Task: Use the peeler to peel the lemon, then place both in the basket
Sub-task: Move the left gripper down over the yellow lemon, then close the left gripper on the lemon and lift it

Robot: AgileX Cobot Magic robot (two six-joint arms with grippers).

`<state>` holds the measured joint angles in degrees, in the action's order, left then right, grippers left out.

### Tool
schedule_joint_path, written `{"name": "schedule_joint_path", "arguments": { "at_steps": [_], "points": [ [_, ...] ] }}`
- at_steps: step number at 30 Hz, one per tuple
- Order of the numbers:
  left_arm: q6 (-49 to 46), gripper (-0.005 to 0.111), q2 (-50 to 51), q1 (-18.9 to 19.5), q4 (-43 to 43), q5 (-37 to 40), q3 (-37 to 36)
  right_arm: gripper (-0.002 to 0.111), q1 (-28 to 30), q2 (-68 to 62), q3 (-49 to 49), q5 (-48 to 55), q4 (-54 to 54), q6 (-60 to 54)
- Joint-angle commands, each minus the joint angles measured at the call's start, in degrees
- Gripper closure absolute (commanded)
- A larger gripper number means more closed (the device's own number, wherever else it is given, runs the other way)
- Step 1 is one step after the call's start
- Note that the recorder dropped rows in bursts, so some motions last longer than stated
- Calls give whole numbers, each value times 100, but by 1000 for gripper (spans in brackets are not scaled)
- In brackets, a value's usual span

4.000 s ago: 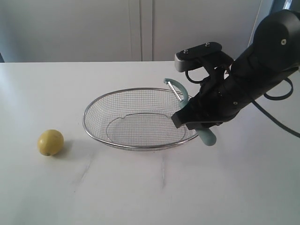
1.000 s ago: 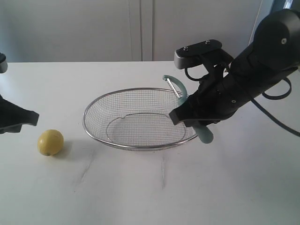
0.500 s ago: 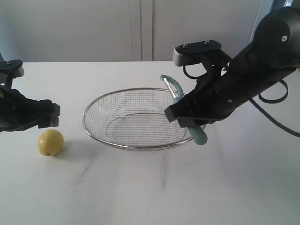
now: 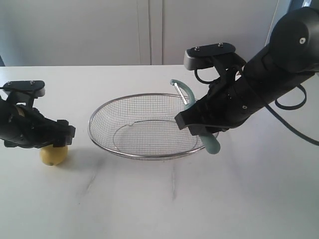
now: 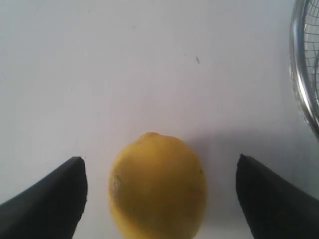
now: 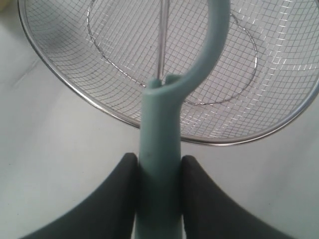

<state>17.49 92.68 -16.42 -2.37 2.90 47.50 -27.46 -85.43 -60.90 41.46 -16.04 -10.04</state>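
The yellow lemon (image 4: pixel 52 155) (image 5: pixel 157 186) lies on the white table left of the basket. My left gripper (image 4: pixel 56 141) (image 5: pixel 162 172) hangs just above it, open, one finger on each side and gaps between fingers and fruit. The silver wire-mesh basket (image 4: pixel 99 112) (image 6: pixel 75 87) sits mid-table. My right gripper (image 4: pixel 202 127) (image 6: pixel 159 167) is shut on the pale teal handle of the peeler (image 4: pixel 212 143) (image 6: pixel 162 149), held over the basket's right rim. The peeler's curved head and metal blade point up over the mesh.
The white table (image 4: pixel 164 199) stretches all round the basket. A pale wall with panel seams (image 4: pixel 149 30) stands behind the table's far edge. A black cable (image 4: pixel 294 129) trails from the right arm.
My left arm has come in from the left edge and moved right and down over the lemon. The right arm with the peeler shifted slightly left, then held still.
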Motion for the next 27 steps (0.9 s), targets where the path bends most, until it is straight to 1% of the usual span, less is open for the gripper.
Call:
{"name": "schedule_joint_path", "arguments": {
  "at_steps": [1, 13, 27],
  "points": [
    [-1, 23, 190, -24, 20, -67, 18, 108, 50, 16, -38, -41, -92, -9],
    [-1, 23, 575, -24, 20, -160, 18, 108, 50, 16, -38, -41, -181, -9],
    [-1, 23, 599, -24, 20, -177, 18, 108, 50, 16, -38, -41, -194, -9]
  ]
}}
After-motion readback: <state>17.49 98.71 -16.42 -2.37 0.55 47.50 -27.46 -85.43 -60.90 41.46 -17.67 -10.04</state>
